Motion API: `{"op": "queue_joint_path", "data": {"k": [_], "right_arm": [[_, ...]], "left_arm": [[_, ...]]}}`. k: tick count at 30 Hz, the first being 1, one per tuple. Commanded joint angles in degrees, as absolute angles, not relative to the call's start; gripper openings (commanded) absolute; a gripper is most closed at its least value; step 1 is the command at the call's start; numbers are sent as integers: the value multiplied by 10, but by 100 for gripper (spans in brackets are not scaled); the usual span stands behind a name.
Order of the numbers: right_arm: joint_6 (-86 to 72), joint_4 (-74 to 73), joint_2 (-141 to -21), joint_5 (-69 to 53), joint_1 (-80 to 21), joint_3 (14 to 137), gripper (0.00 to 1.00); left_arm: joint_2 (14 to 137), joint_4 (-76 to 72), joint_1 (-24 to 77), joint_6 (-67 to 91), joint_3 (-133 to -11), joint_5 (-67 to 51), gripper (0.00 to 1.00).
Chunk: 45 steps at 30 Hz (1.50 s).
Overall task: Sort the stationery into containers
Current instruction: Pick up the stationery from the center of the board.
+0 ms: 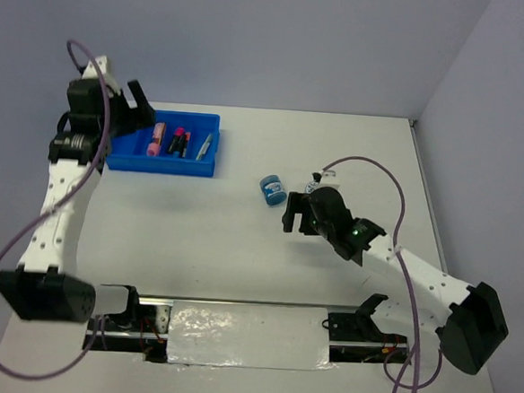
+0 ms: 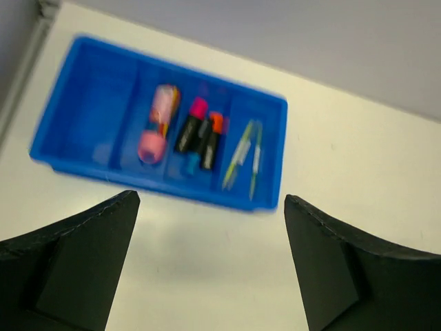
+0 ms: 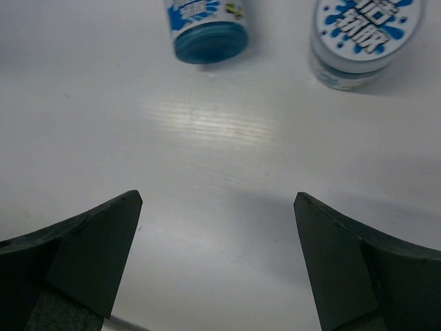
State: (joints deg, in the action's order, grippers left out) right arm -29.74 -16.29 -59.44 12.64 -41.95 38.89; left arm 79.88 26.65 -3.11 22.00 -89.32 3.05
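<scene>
The left gripper [image 2: 210,207] hung above the near side of the bright blue rectangular plastic tray [image 2: 89,103], its jaws spread wide and nothing between them. Below it, the divided tray sat at the far left of the white table [image 1: 196,246]. It already held a pink tube [image 2: 157,124] in one narrow compartment. Short black markers [image 2: 200,134] with pink, orange and blue ends lay side by side in the same one. Thin pale pens [image 2: 241,155] filled the compartment at the right end. The compartment at the opposite end showed only bare blue plastic.

Well apart from the tray, near the middle of the table, the right gripper [image 3: 217,200] was likewise fully open and empty, pointed at the two small round blue jars. One round blue jar [image 3: 207,27] appeared to lie on its side with its dark blue end toward the camera. The other round blue jar [image 3: 365,34], just beside it, showed a white face splashed with blue print. Neither jar touched the fingers [image 3: 103,241].

The sorting looked mostly done, with the tube, markers and pens in place. Only the two jars seemed left to carry across to the tray.
</scene>
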Motion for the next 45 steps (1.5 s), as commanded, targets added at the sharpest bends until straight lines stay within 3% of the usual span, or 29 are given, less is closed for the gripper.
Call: {"op": "queue_joint_path", "data": {"k": [1,4,12,14,19,27,35,45], "right_arm": [[-296,-220,-641,181,-386,457,100],[-313,-243,-648,208,-375,466,100],[-407,-297,-484,284,-328,408,100],[-424,-321,-411,296,-326,401,100],[-433,-411,-293,330,-323,438,100],[-405,-481,-193,312,-323,474,100],[-374,-471,-161,251,-322,463,100],[-360,-439,-155,207,-323,436,100]], "left_arm": [[692,269,-24,235,-747,-34,99],[594,224,1,226,-593,-76,99],[634,164,241,304,-560,27,99],[712,126,318,307,-599,54,99],[913,16,396,237,-728,6,99],[1210,75,441,142,-1046,-3,99],[1315,64,484,106,-1142,62,99],[1340,72,504,91,-1126,99,99]]}}
